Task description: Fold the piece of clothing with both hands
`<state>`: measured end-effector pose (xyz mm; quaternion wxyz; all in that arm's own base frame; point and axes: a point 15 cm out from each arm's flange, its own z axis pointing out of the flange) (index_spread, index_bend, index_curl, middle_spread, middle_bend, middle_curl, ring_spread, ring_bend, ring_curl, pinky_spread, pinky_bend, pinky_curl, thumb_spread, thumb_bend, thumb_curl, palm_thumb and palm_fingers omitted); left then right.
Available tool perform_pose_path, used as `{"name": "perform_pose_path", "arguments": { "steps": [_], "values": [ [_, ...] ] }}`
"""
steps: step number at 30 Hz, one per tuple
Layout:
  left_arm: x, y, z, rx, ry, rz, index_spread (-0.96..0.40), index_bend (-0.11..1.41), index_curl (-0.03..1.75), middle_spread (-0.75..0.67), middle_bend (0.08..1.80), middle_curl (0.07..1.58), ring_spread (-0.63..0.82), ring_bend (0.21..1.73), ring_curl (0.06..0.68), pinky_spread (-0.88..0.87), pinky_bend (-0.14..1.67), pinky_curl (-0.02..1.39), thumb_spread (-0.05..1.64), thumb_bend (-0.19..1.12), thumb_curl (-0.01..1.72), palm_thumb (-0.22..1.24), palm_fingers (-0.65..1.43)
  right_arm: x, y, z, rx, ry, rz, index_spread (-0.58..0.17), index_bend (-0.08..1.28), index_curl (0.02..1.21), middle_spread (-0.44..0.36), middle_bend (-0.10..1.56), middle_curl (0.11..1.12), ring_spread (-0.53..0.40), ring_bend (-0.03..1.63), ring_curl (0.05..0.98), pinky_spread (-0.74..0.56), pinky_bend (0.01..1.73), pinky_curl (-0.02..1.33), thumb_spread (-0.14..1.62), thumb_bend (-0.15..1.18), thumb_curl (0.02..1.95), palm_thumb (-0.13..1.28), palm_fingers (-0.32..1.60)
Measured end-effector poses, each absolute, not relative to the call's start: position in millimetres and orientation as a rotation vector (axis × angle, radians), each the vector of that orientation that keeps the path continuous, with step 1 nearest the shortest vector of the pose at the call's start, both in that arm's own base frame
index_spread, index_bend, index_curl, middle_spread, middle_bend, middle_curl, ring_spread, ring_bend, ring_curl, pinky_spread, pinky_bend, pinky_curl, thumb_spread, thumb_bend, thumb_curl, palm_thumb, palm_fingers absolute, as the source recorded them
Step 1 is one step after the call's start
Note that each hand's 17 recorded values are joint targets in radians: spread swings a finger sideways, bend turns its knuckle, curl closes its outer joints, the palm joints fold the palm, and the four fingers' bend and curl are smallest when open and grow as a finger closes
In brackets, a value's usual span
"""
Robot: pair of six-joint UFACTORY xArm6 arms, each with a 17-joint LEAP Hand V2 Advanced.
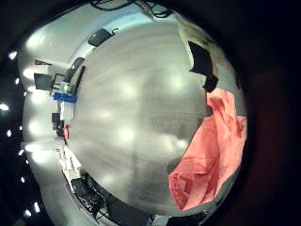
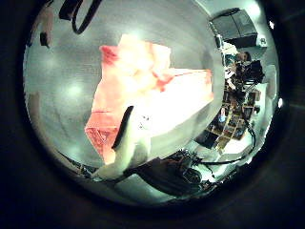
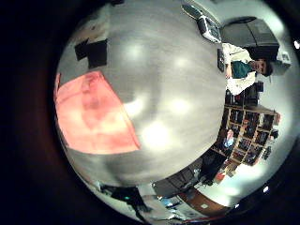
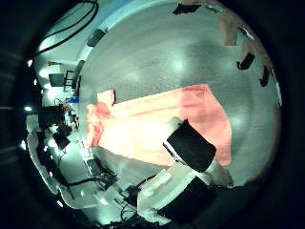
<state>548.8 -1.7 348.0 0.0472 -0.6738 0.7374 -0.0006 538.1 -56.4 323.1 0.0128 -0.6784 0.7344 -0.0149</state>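
Lying flat on the table (image 3: 169, 84), a garment (image 3: 94, 114), part cut off; either robot hand's state unclear.

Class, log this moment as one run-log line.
garment: spread flat on table | hands: both above, not touching | fold: not begun

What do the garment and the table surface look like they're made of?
The garment looks like thin, soft woven or knit fabric, matte salmon-pink: it lies flat with soft creases and folded edges. The table looks like smooth grey laminate or wood-grain board, slightly glossy, with lamp glare spots on it.
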Motion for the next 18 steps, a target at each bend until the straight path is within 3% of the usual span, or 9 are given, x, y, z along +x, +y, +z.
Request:
{"name": "perform_pose_path", "arguments": {
  "steps": [4, 10, 14, 18],
  "values": [
    [521, -31, 356, -1.988, 2.355, -0.053, -0.07, 0.17, 0.72, 0.16, 0.20, 0.57, 0.26, 0.73, 0.362, 0.25, 0.18, 0.89, 1.35, -0.02, 0.25, 0.27, 0.00, 512, -64, 326, -2.140, 2.288, -0.020, -0.323, 0.24, 0.61, -0.144, 0.57, 0.71, -0.217, 1.00, 0.574, -0.11, 0.65, 0.65, 1.41, -0.02, 0.28, 0.48, 0.14],
    [473, -73, 321, -1.885, 2.530, -0.062, -0.04, 0.20, 0.64, 0.16, 0.20, 0.51, 0.33, 0.67, 0.318, 0.41, 0.16, 0.73, 1.35, 0.00, 0.27, 0.31, 0.07, 474, -72, 312, -2.264, 2.253, 0.117, -0.335, 0.24, 0.55, -0.093, 0.44, 0.60, -0.116, 0.74, 0.475, 0.12, 0.53, 0.57, 1.32, -0.02, 0.27, 0.39, 0.00],
    [445, -83, 291, -1.821, 2.617, 0.010, -0.05, 0.20, 0.61, 0.15, 0.19, 0.49, 0.36, 0.63, 0.300, 0.46, 0.17, 0.65, 1.34, -0.01, 0.27, 0.33, 0.06, 457, -79, 297, -2.311, 2.250, 0.198, -0.355, 0.19, 0.49, -0.051, 0.36, 0.53, -0.034, 0.59, 0.400, 0.21, 0.48, 0.51, 1.27, -0.02, 0.28, 0.38, -0.03],
    [430, -73, 263, -1.745, 2.703, 0.129, -0.04, 0.19, 0.56, 0.22, 0.17, 0.44, 0.45, 0.57, 0.269, 0.52, 0.18, 0.57, 1.25, -0.03, 0.28, 0.29, -0.01, 444, -81, 282, -2.346, 2.266, 0.270, -0.350, 0.16, 0.44, -0.016, 0.29, 0.47, 0.024, 0.50, 0.354, 0.25, 0.44, 0.46, 1.23, -0.02, 0.29, 0.38, -0.03]
  ]
}}
